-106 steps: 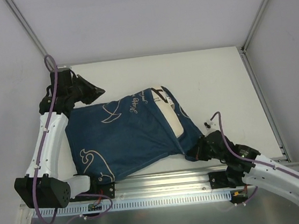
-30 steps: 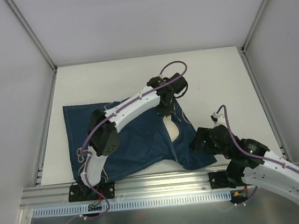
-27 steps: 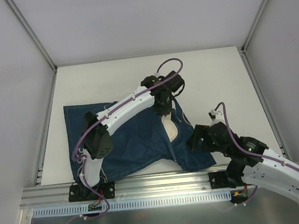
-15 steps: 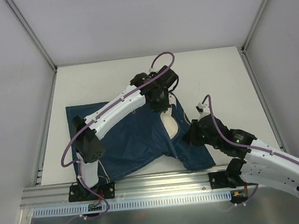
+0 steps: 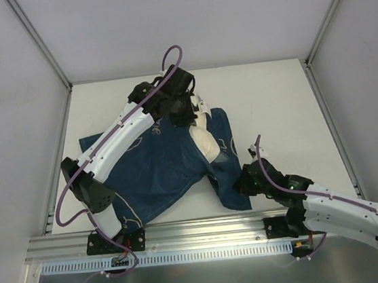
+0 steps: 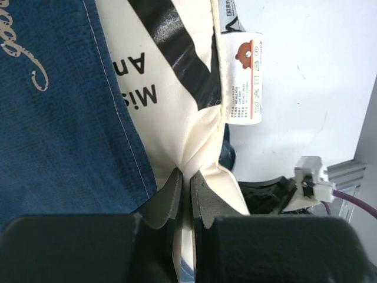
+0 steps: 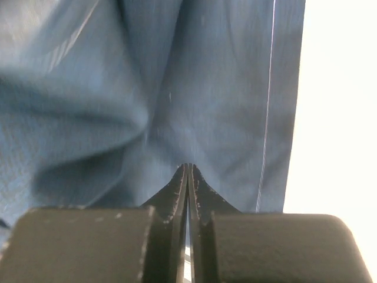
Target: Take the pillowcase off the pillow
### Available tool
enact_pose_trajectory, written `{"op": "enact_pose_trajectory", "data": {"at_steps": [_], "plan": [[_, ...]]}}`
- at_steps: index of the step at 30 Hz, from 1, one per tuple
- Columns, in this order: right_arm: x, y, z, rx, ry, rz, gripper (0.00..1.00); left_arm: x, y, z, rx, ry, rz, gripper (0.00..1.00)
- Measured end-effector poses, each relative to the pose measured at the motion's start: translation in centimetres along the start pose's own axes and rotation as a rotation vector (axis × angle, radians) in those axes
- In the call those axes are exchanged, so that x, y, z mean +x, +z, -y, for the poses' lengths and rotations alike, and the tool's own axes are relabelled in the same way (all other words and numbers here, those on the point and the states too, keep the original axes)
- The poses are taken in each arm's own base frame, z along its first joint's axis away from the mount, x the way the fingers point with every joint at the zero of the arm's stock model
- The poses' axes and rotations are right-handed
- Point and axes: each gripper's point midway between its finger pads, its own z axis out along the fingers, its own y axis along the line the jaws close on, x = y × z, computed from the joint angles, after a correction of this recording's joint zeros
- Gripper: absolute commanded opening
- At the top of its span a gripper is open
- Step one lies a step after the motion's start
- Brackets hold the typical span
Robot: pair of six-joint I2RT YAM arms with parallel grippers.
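The navy pillowcase (image 5: 151, 166) lies flat across the middle of the table, cream outline drawings on it. The cream pillow (image 5: 206, 139) sticks out of its right-hand opening. My left gripper (image 5: 184, 114) is at the pillow's far end; in the left wrist view its jaws (image 6: 189, 177) are shut on a fold of the cream cloth, next to black lettering and a white label (image 6: 241, 79) with a bear logo. My right gripper (image 5: 241, 183) sits on the pillowcase's near right corner. In the right wrist view its jaws (image 7: 188, 167) are shut, with blue fabric (image 7: 118, 88) lying beyond the tips.
The white table (image 5: 273, 104) is bounded by grey walls on three sides. A metal rail (image 5: 206, 232) runs along the near edge by the arm bases. In the right wrist view, bare table (image 7: 336, 118) lies just right of the pillowcase's stitched hem.
My left gripper has pulled the pillow's end toward the far left, and more cream pillow shows outside the case. My right gripper has gone from open to shut at the pillowcase's near right corner.
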Motion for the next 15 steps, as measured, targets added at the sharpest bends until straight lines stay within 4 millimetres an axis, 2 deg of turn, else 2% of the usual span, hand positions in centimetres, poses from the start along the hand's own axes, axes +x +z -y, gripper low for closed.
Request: {"op": "enact_pose_trajectory", "data": {"at_steps": [5,6,7,8,10,11,13,15], "plan": [[1.1,0.8,-1.2,-0.027,-0.042,-0.076,0.01,0.2,-0.5,0.9,0.049,-0.002,-0.012,0.0],[1.1,0.7,-1.6,-0.029,-0.062,-0.09,0.06,0.3,-0.5,1.1,0.061,-0.002,-0.019,0.0],[1.0,0.5,-2.0,-0.026,-0.099,-0.117,0.35,0.3,-0.4,1.3,0.072,-0.002,-0.024,0.0],[0.6,0.2,-2.9,-0.038,-0.127,-0.129,0.56,0.4,-0.4,1.6,0.084,-0.001,-0.028,0.0],[-1.4,-0.9,-4.4,-0.064,-0.184,-0.108,0.8,0.6,-0.1,1.8,0.098,0.0,-0.037,0.0],[-2.8,-1.5,-5.0,-0.077,-0.201,-0.08,0.9,0.8,0.1,1.8,0.103,0.0,-0.044,0.0],[-5.7,-2.9,-5.3,-0.096,-0.193,0.0,0.93,1.1,0.5,1.8,0.108,0.0,-0.056,0.0],[-8.5,-4.6,-4.7,-0.103,-0.147,0.092,0.93,1.5,1.0,1.9,0.117,0.001,-0.069,0.0]]}}
